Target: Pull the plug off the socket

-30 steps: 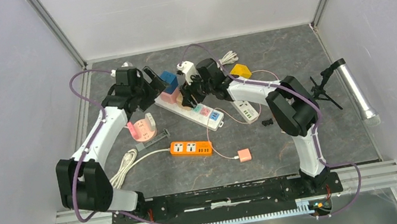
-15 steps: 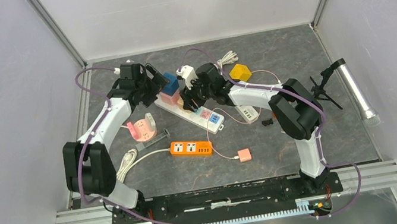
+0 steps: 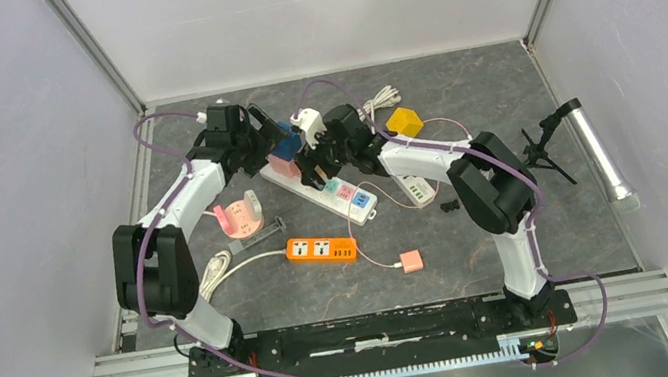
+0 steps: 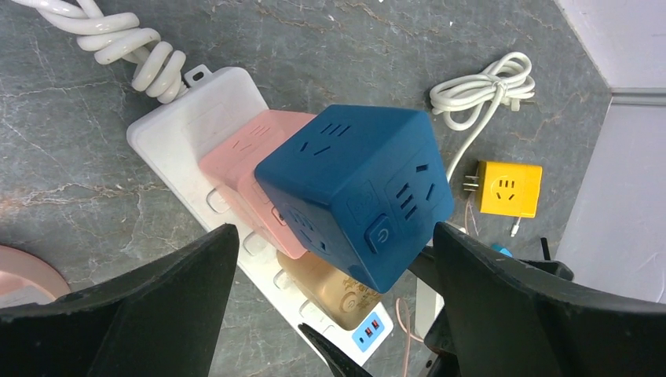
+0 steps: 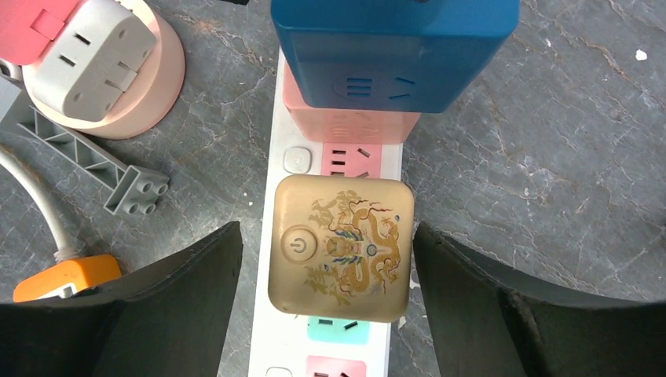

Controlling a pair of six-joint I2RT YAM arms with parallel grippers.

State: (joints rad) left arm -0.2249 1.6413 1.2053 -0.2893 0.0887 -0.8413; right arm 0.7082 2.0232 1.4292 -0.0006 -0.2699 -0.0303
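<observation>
A white power strip [image 3: 354, 198] lies slanted mid-table. A pink cube adapter [image 4: 250, 174] sits in it with a blue cube adapter [image 4: 357, 200] stacked on top, and beside them a gold dragon-printed adapter [image 5: 342, 247]. My left gripper [image 4: 334, 236] is open, with its fingers on either side of the blue cube [image 3: 286, 133]. My right gripper [image 5: 326, 236] is open and straddles the gold adapter from above without touching it. In the top view the right gripper [image 3: 311, 164] hides the gold adapter.
An orange power strip [image 3: 320, 248], a pink round dock [image 3: 238, 218] holding a grey adapter [image 5: 102, 71], a grey brick piece [image 5: 94, 161], a yellow cube plug [image 3: 404, 121], a small pink adapter [image 3: 410, 260], a coiled white cable [image 3: 384, 96] and a silver cylinder [image 3: 600, 156] lie around.
My left gripper has moved right and closed in around the blue cube. My right gripper has stayed over the gold adapter.
</observation>
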